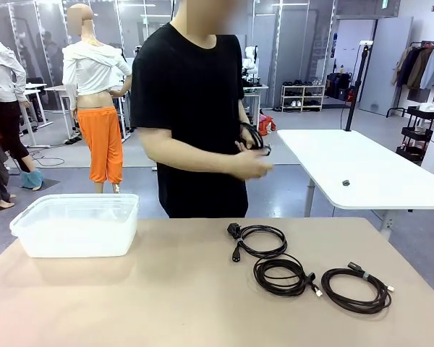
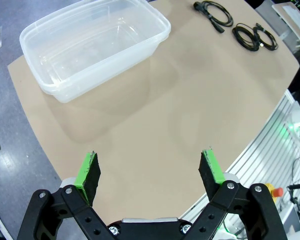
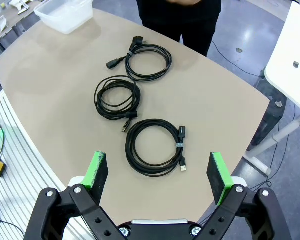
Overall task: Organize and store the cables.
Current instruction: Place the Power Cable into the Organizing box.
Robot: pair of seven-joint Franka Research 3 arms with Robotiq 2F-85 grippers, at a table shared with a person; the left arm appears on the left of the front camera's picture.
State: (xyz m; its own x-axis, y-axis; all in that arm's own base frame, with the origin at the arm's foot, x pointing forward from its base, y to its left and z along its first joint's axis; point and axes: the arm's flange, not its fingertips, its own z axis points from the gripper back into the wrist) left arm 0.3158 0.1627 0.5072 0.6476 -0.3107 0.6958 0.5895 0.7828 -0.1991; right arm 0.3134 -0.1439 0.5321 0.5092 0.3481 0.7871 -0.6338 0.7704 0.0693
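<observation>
**Pincers.** Left pincer (image 2: 151,165): green pads spread wide, nothing between them, hanging over bare bench (image 2: 155,115) on the robot's side. Right pincer (image 3: 159,162): spread wide too, empty, poised above the near right corner.

**Cables, on bench.** Three black coils (image 3: 117,97) lying flat on the right half.
- Nearest coil (image 3: 155,147): toward the right edge, strands bound by a small tie beside its plug.
- Middle coil (image 3: 116,96): looser loops, plug end pointing at the nearest coil.
- Far coil (image 3: 149,61): close to the far edge, plugs trailing outward; just beside the middle coil, perhaps touching.

**Cable, off bench.** A fourth cable (image 1: 252,137) is in the person's hands (image 1: 254,166) beyond the far edge.

**Handling, judged.** Light and limp, likely to sag and spill loops when lifted. Best pinched across all the bundled strands, at the tie where there is one, not by a plug.

**Surroundings.** A clear plastic tub (image 2: 95,42) sits at the far left corner, apparently empty and well apart from the coils. Nothing lies between the right pincer and the nearest coil. Neighbouring coils and stray plug ends may snag.
</observation>
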